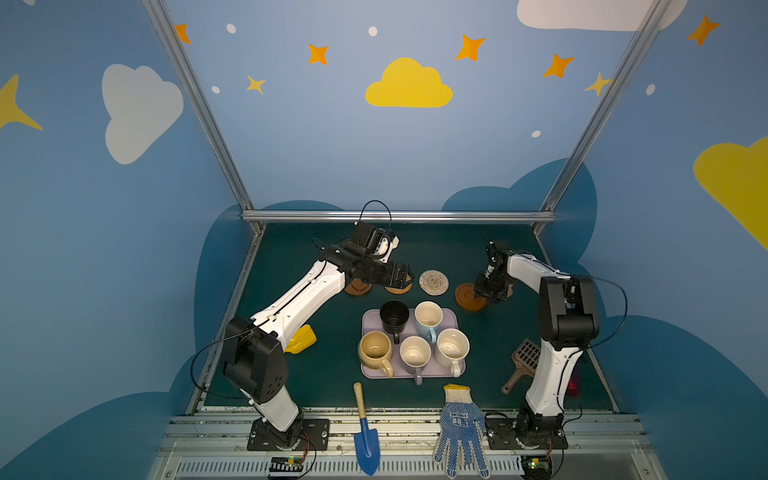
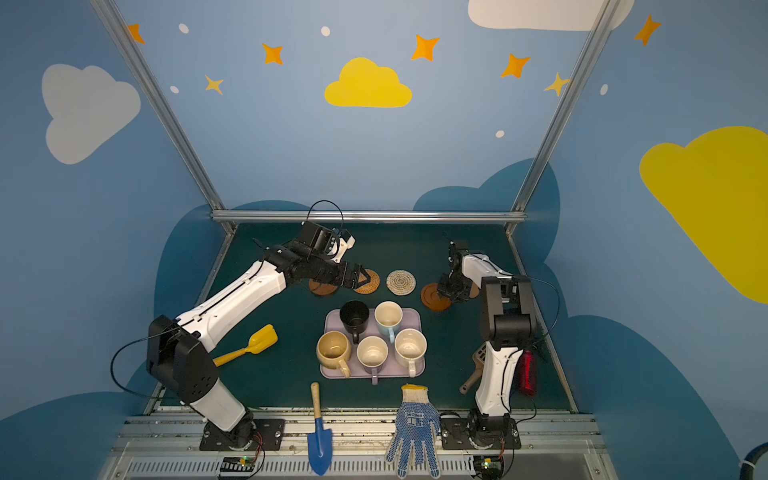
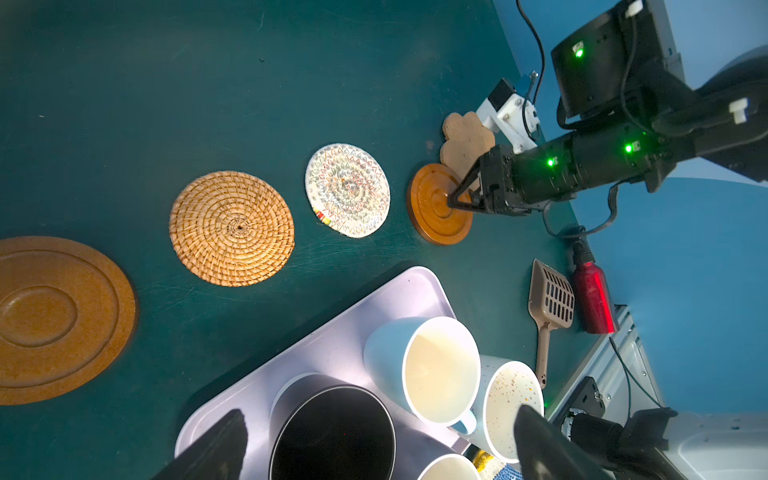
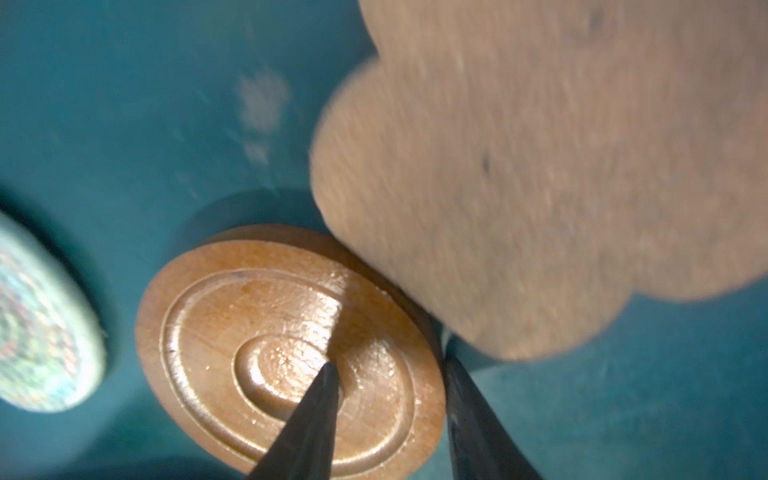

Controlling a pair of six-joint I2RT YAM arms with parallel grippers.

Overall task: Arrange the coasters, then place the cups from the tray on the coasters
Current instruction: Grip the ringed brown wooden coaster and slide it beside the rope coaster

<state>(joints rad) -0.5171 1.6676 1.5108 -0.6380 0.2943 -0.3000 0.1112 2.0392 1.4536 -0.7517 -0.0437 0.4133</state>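
The right claw point(image 4: 388, 363) is clamped on the rim of the wooden disc coaster point(image 4: 249, 324), toward the right of the coaster row, touching and perhaps overlapped by the cloud-shaped coaster point(image 4: 519, 166). Best keep it level and draw it left, clear of that neighbour. The left claw point(image 2: 362, 277) hangs wide open.

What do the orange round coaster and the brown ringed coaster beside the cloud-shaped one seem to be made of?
Orange coaster: likely woven rattan, matt; coiled strands show. Brown ringed coaster: probably varnished wood, glossy; turned grooves and bright highlights show.

Left gripper point(image 1: 404, 277) gapes wide, outstretched; right gripper point(image 4: 389, 363) narrowed, pointing down.
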